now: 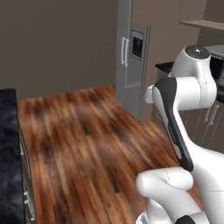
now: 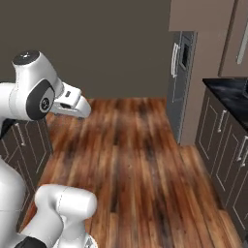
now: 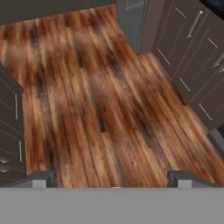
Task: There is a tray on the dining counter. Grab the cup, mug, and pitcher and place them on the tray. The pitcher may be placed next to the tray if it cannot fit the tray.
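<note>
My gripper [image 3: 113, 179] hangs open over the bare wooden floor [image 3: 100, 96], its two dark fingertips [image 3: 41, 178] spread wide with nothing between them. The white arm folds up in front of both base cameras, with the hand [image 2: 70, 104] pointing out over the aisle. The tray, the cup, the mug and the pitcher are out of view. A black marble top [image 1: 6, 153] runs along the left edge of the left base view; I cannot tell whether it is the dining counter.
A steel fridge [image 1: 131, 57] [image 2: 181, 72] stands at the far end of the aisle. Dark cabinets [image 3: 188, 52] under a black worktop [image 2: 227, 94] line the right side. More drawers [image 3: 8, 122] line the left. The wooden aisle runs between them.
</note>
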Available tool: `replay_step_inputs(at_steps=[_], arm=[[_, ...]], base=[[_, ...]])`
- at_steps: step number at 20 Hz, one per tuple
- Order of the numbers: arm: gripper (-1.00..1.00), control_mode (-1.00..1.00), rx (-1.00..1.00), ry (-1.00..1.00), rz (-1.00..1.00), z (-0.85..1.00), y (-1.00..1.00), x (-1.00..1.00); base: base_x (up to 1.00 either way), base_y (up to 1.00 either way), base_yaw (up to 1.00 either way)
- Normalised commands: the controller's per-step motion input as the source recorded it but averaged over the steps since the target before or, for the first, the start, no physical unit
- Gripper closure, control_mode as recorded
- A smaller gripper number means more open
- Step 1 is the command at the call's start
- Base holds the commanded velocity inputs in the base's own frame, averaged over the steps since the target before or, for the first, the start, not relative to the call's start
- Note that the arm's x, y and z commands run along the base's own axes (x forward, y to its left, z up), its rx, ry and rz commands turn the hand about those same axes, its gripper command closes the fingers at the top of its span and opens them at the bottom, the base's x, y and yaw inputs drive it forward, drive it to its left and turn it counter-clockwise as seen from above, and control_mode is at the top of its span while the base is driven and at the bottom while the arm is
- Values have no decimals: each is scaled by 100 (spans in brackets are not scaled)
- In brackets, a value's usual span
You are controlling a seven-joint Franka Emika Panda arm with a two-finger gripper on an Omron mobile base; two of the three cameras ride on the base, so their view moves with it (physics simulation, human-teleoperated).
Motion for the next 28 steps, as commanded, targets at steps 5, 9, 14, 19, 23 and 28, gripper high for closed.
replay_step_inputs(at_steps=[5,9,14,19,23,28], arm=[[-100,100,0,0,0,0,0,0],[-100,100,0,0,0,0,0,0],[-100,100,0,0,0,0,0,0],[-100,100,0,0,0,0,0,0],[-100,100,0,0,0,0,0,0],[-100,100,0,0,0,0,0,0]], base=[[77,6,-39],[76,10,-43],[75,16,-44],[76,22,-44],[78,31,-44],[72,27,-47]])
